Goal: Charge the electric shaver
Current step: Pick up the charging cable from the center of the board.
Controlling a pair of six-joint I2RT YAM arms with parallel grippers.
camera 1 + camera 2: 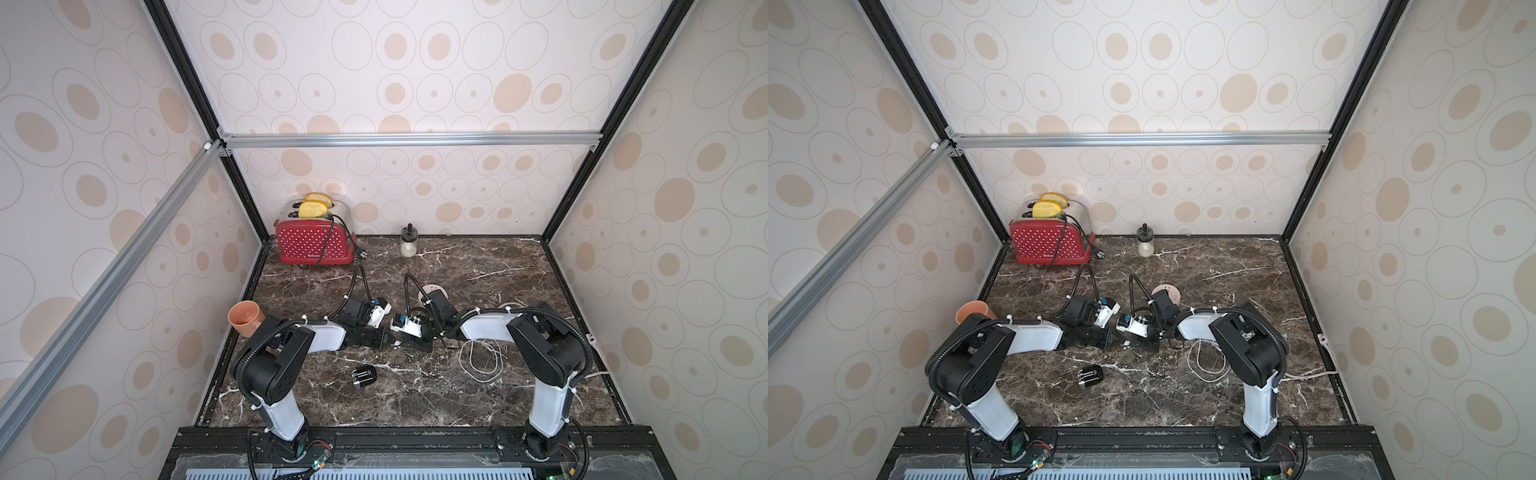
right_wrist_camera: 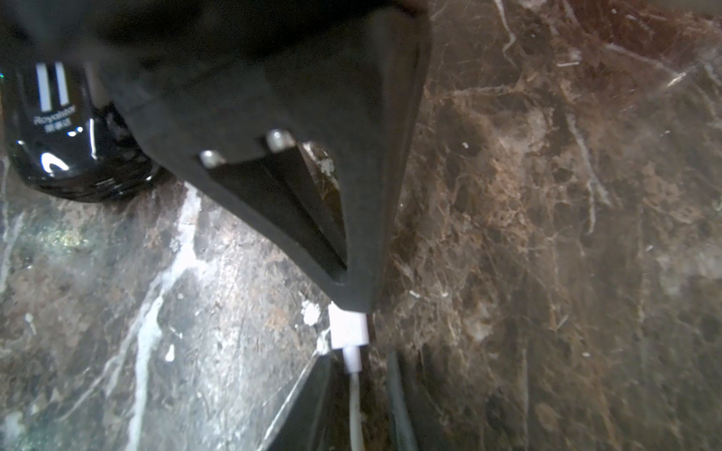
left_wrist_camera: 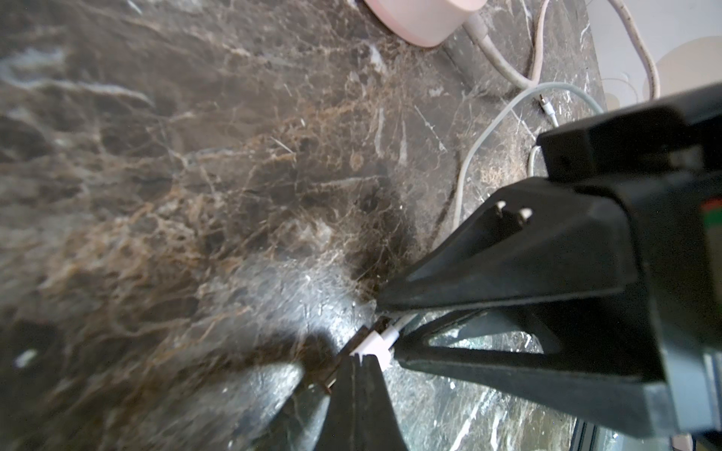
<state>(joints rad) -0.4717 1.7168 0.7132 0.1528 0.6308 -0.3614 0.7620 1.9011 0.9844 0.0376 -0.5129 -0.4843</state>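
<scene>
pinching plug (image 2: pixel 347 326) in tightly closed left claw (image 3: pixel 357 357), right claw (image 2: pixel 357 361) slightly apart around cable (image 2: pixel 354 414), shaver (image 1: pixel 364 377) lying apart nearby

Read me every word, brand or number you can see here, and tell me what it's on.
"Royalstar": white print on the shaver.
Small characters under it: too blurred to read.
Logo on the red toaster: too small to read.
</scene>
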